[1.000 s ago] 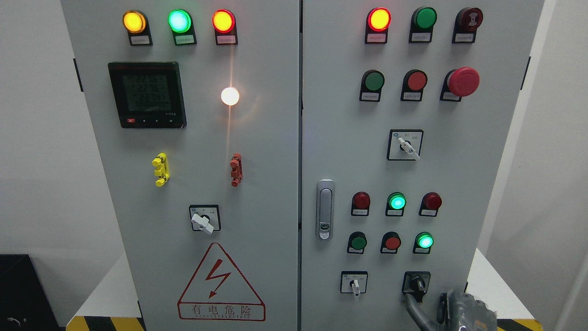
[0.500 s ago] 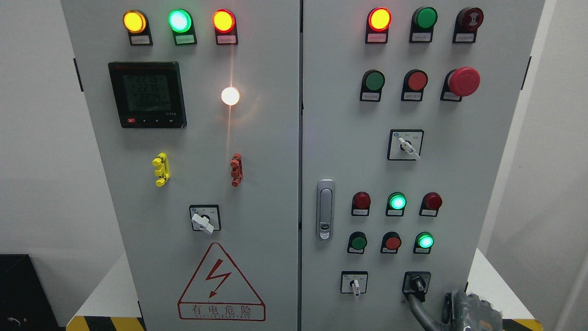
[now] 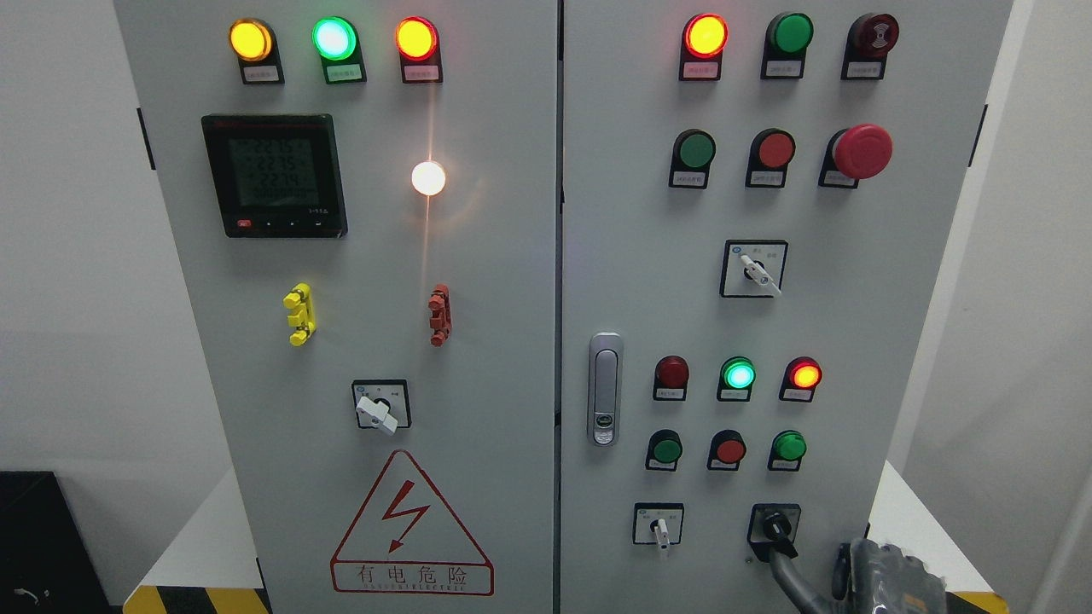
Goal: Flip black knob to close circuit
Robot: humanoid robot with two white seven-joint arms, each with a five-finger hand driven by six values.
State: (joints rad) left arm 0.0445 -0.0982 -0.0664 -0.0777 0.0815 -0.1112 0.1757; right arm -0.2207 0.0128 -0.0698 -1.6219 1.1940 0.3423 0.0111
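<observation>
Black knob (image 3: 775,526) sitting at lower right of the right cabinet door (image 3: 623,213), pointing down-right. One grey finger (image 3: 792,578) of the right hand (image 3: 883,582) reaching up, apparently touching the knob; grip impossible to tell, hand mostly cut off. Glowing above: red lamp (image 3: 804,375) and green lamp (image 3: 738,374).

The cabinet shows four rotary switches: three with white handles, one black knob (image 3: 776,527) at lower right. Lit lamps number seven. One red mushroom button (image 3: 862,151) sits upper right, one digital meter (image 3: 274,176) upper left.
</observation>
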